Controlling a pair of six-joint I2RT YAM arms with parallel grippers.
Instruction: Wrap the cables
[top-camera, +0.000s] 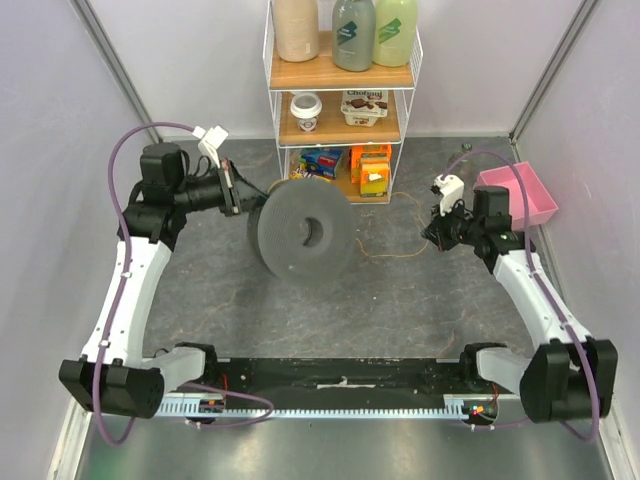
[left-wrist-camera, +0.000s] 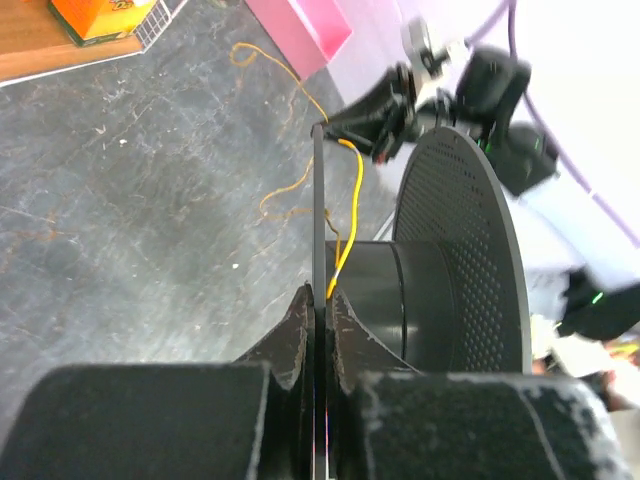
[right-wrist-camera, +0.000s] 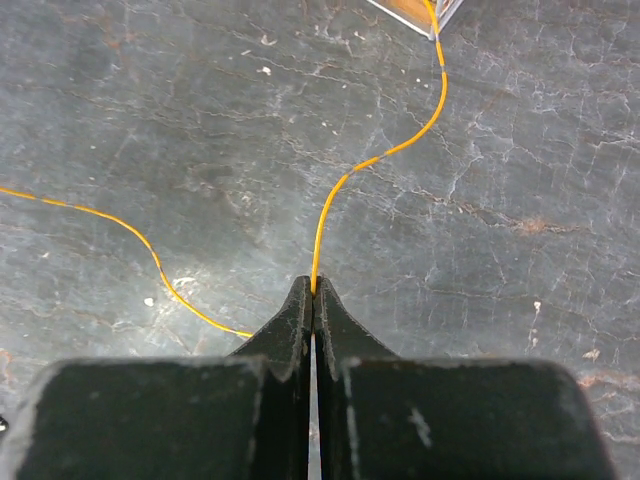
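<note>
Dark grey spool, upright at mid table, is clamped by one flange in L gripper, while R gripper at right is clenched on thin yellow-orange wire lying slack btwn them, so keep tension light & feed square onto hub w/o kinks.

The table looks like dark grey stone, matt and veined with pale cracks and scuffs. The spool is dull charcoal plastic, its flange peppered with tiny holes. The wire has a smooth, slightly shiny yellow-orange coat. The left gripper and the right gripper are matt black, grainy, dusted pale at the edges. The shelf is white-coated metal wire with bare wooden boards. The bin is smooth pink plastic.
</note>
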